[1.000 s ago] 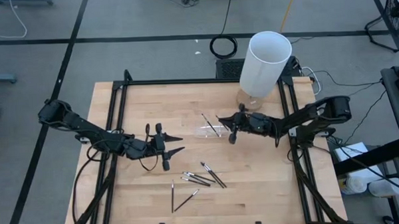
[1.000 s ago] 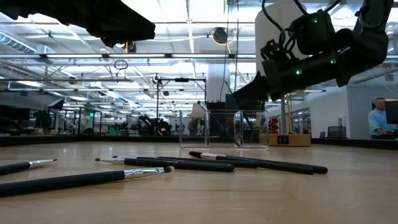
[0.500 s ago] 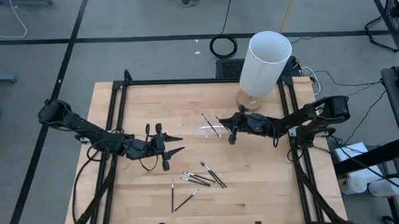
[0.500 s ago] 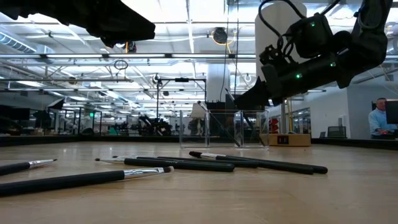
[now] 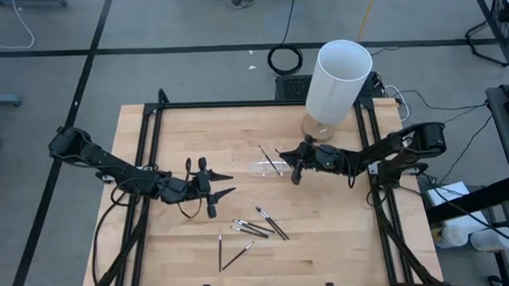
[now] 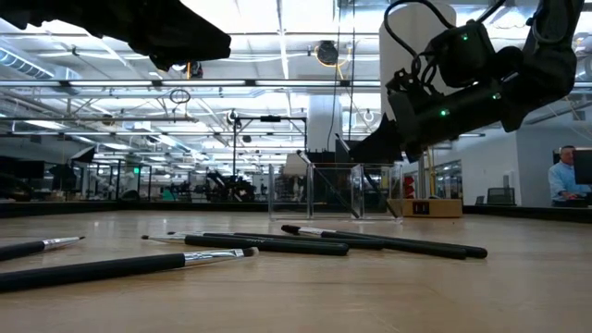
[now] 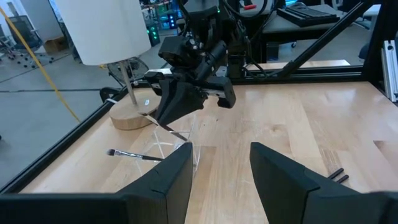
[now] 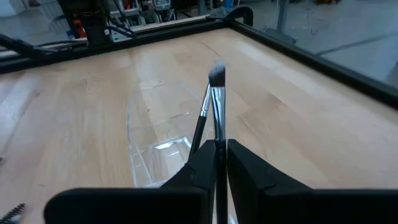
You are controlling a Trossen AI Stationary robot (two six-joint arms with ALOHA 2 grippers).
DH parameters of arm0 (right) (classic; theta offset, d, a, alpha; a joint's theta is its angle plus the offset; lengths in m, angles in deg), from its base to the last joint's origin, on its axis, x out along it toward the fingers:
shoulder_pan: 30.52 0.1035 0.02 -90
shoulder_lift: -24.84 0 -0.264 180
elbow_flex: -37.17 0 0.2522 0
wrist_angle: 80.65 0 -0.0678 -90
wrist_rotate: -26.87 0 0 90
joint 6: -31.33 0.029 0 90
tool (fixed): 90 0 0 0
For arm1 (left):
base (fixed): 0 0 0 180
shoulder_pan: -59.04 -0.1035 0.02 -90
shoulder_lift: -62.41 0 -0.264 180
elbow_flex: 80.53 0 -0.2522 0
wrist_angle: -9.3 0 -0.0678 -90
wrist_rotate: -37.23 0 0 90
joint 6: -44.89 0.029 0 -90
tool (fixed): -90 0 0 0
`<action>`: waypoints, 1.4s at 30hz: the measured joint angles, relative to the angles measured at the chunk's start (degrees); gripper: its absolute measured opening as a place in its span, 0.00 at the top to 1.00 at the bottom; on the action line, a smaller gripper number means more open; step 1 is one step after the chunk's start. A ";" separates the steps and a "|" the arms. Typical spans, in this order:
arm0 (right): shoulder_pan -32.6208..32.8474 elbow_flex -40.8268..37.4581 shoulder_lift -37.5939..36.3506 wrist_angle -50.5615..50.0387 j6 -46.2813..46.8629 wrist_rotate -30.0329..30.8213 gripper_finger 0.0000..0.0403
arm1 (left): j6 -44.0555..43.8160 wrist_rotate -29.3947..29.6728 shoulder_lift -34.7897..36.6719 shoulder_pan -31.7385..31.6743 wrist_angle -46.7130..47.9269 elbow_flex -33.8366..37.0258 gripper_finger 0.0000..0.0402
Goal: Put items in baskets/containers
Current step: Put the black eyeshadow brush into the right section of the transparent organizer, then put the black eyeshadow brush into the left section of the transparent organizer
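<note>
On the pale wooden bench [image 5: 326, 234], the right hand [image 5: 294, 165] hangs just above the right end of the small shallow clear plastic tray [image 5: 260, 167], which sits near the bench's middle, left of the tall white cylinder on a round wooden base [image 5: 337, 81]. The right wrist view shows its two dark fingers [image 8: 249, 177] pinched on a thin dark brush with a grey bristle tip [image 8: 216, 99], held over the tray's open top; beside it a second slim dark brush [image 8: 200, 121] slants down into the tray. From above, one dark brush [image 5: 269, 159] lies angled across the tray. The left hand [image 5: 212, 189] hovers over the bench to the left of the tray, well apart from it, its fingers [image 7: 283, 180] partly open with nothing between them. Nearer the front edge, a loose cluster of dark brushes with silvery tips [image 5: 259, 228] lies flat on the wood, some crossing each other. At the far right of the low view, a person [image 6: 562, 176] is in the room beyond.
</note>
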State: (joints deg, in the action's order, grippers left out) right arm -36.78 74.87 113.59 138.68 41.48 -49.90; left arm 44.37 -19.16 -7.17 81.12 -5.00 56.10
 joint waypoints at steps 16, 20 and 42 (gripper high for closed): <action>1.66 -0.06 -4.43 -1.13 0.75 0.14 0.69 | 0.01 -0.55 0.00 0.01 0.01 0.00 0.58; 2.69 -0.06 -10.01 -5.59 0.71 0.27 0.65 | 0.01 -0.57 0.00 0.00 0.49 0.00 0.58; 27.76 -0.06 -28.39 -15.09 -5.29 7.41 0.99 | -0.96 -0.28 0.00 0.02 1.34 0.00 0.58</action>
State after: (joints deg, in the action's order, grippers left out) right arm -9.03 74.81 85.20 123.59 36.19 -42.49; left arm 43.41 -19.44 -7.17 81.15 -3.66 56.10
